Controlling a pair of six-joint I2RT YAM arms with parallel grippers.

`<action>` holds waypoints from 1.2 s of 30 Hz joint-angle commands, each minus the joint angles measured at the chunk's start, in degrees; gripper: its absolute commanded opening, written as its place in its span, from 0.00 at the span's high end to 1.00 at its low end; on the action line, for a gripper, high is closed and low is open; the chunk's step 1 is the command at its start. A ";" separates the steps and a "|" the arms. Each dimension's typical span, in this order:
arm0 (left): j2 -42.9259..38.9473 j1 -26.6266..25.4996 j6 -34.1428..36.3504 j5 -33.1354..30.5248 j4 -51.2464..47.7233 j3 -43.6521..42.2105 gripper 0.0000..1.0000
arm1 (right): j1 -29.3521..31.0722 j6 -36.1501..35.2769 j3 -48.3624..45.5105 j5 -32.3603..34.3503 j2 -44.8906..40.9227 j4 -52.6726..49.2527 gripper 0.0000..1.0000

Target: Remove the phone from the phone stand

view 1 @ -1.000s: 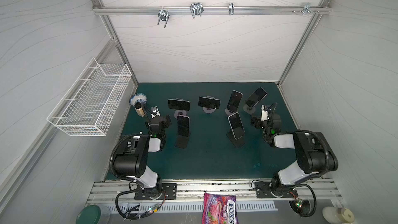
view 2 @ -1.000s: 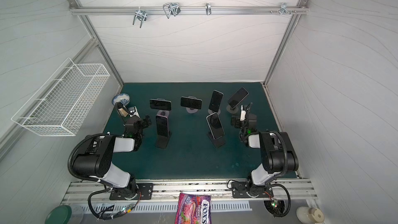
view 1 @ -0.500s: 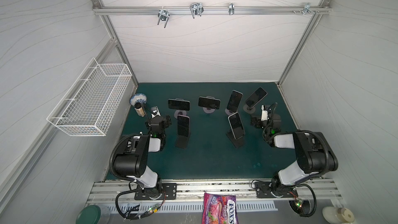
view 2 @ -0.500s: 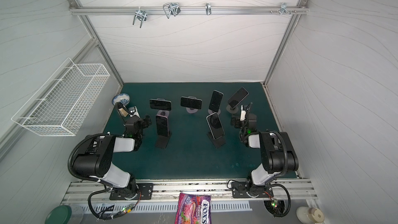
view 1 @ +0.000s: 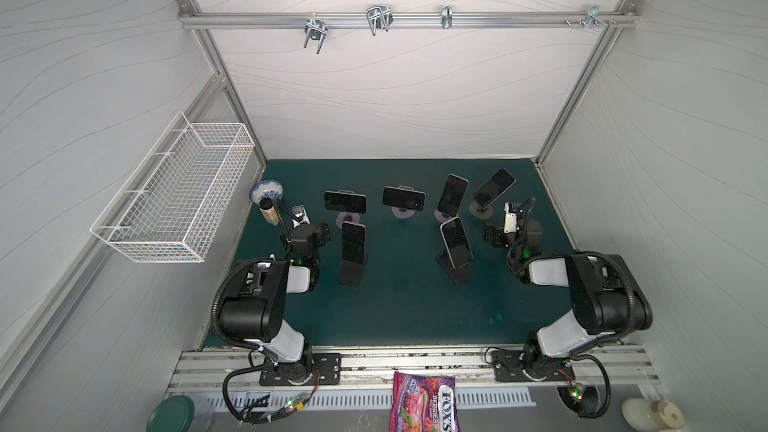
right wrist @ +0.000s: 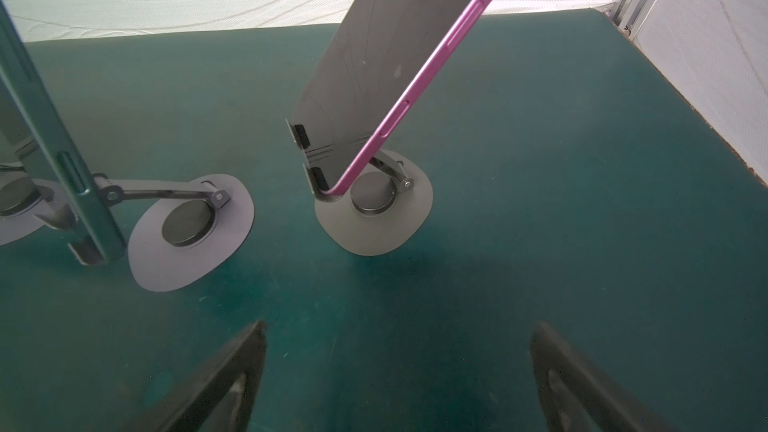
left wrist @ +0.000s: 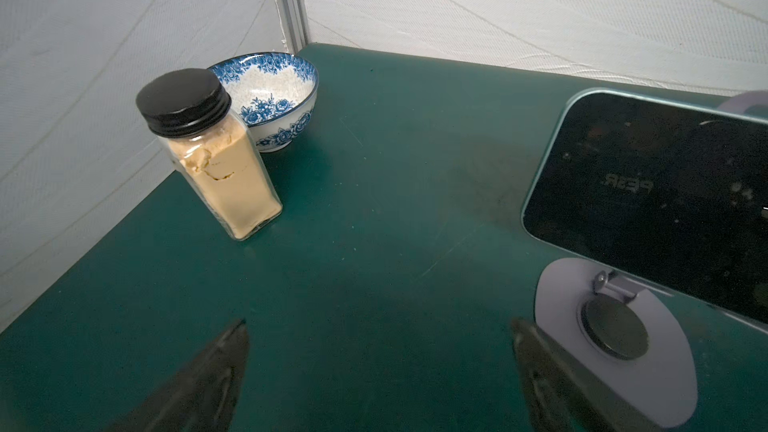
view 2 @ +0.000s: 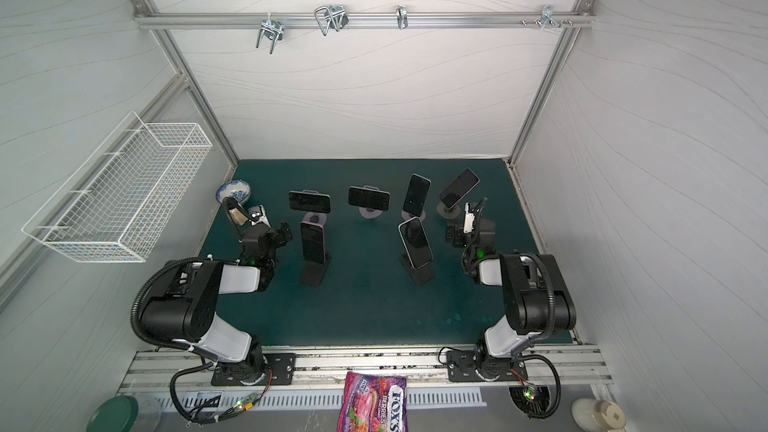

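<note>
The mat (view 1: 395, 309) filled the lower middle of both top views, and a basket (view 1: 174, 197) hung on the wall at left. Six phones (view 1: 456, 243) each sat on a stand (view 1: 457, 274) across the mat's centre; none was off. In the right wrist view, the pink phone (right wrist: 374, 56) leaned in its stand at upper centre. The left gripper (left wrist: 378, 326) and right gripper (right wrist: 399, 326) were spread wide, holding nothing. A jar (left wrist: 208, 151) stood just beside a bowl (left wrist: 270, 93) at upper left.
</note>
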 commanded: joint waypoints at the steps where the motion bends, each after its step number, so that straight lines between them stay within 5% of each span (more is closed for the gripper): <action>1: 0.00 -0.37 0.55 -0.78 1.26 0.87 0.01 | -0.01 -1.25 0.43 -0.37 0.18 0.68 0.01; 7: -0.08 -0.24 0.54 -0.47 1.15 0.87 0.01 | -4.26 -0.01 -0.63 -12.45 0.44 3.40 0.01; 24: -4.51 -0.45 1.19 0.05 4.55 -2.99 0.04 | -4.55 0.96 -2.01 -11.39 -0.34 5.29 0.01; 30: -9.93 -1.36 0.26 -4.70 1.72 -4.14 0.04 | -4.60 1.05 -3.41 -10.54 -3.85 4.70 0.01; 36: -16.14 -2.06 0.44 -7.16 -2.97 -3.74 0.04 | -4.43 1.40 -2.30 -6.97 -11.03 -4.73 0.01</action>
